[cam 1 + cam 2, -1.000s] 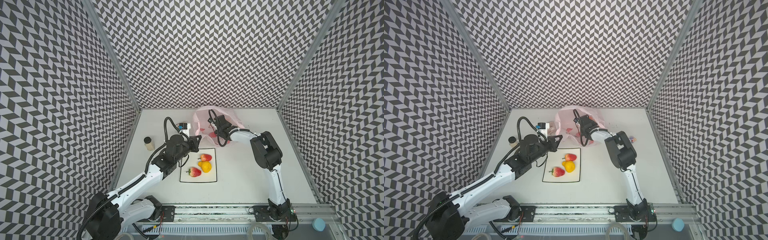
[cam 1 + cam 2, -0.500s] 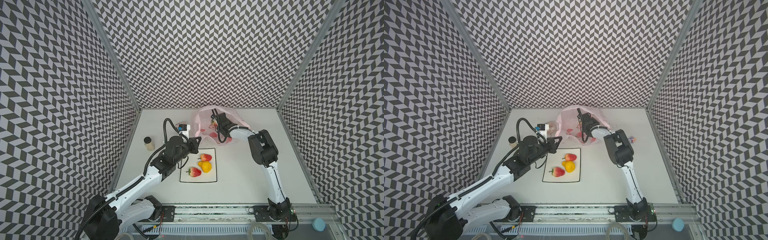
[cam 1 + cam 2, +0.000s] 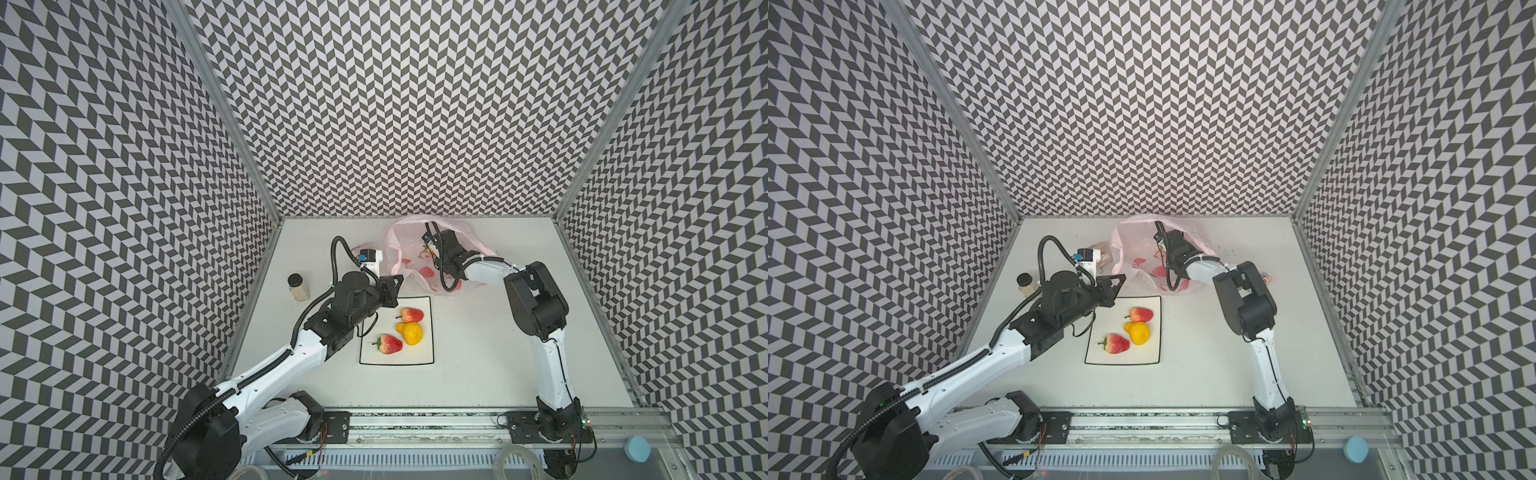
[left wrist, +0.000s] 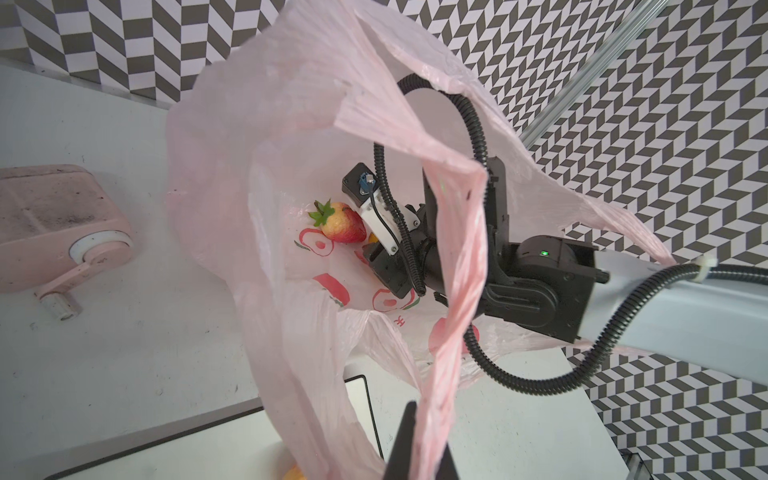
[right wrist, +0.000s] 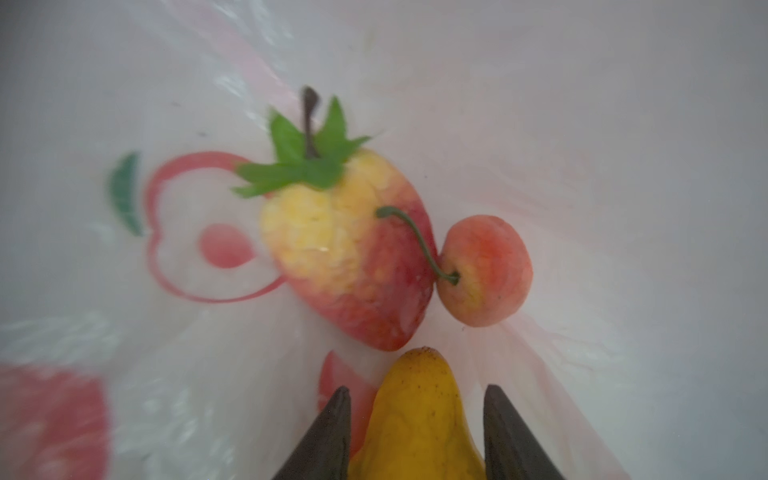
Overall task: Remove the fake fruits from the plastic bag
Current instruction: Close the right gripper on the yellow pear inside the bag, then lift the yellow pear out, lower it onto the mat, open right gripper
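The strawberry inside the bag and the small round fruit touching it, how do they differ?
The strawberry is larger and tapered, with a green leaf cap; the round fruit is smaller, ball-shaped, with only a thin curved green stem. Both are reddish with yellow patches and lie in the plastic bag.

White tabletop (image 3: 478, 357), shown in both top views. Resting directly on it: a thin translucent pale pink plastic bag (image 3: 399, 249) near the back wall, a white square plate with a dark rim (image 3: 428, 357) nearer the front, a small dark-capped jar (image 3: 298, 286) at the left edge, and a pink boxy toy with a crank (image 4: 54, 224) beside the bag.
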Action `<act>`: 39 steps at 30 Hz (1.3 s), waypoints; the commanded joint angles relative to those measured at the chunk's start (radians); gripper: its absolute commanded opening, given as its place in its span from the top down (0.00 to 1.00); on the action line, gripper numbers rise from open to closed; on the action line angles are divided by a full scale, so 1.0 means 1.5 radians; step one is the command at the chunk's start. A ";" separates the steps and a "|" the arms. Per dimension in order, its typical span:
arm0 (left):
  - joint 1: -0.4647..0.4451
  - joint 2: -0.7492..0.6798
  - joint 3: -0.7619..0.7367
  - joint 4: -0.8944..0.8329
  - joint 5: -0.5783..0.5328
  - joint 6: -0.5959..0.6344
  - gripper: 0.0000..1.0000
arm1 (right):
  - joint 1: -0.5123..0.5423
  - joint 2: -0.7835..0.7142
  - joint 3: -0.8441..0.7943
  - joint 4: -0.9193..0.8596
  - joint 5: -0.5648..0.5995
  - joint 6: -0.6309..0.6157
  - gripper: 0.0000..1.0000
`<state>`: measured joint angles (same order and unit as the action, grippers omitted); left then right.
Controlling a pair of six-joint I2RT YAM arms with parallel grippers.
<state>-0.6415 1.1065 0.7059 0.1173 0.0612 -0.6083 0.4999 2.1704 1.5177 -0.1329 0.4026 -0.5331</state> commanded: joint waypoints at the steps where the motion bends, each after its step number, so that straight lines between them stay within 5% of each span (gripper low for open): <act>1: -0.003 0.008 0.012 0.028 -0.006 -0.010 1.00 | 0.016 -0.089 -0.034 0.037 -0.090 0.020 0.73; 15: -0.003 0.054 0.037 0.067 -0.007 -0.006 1.00 | 0.034 -0.331 -0.236 0.087 -0.358 0.032 0.75; 30: -0.003 0.079 0.042 0.088 -0.012 -0.029 1.00 | 0.057 -0.511 -0.350 0.028 -0.447 0.111 0.75; 39: 0.028 0.084 0.046 0.082 -0.006 -0.017 1.00 | 0.176 -0.585 -0.417 0.074 -0.488 0.160 0.75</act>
<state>-0.6224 1.2205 0.7376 0.2214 0.0570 -0.6384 0.7082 1.3239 0.9218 -0.0971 -0.2863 -0.3393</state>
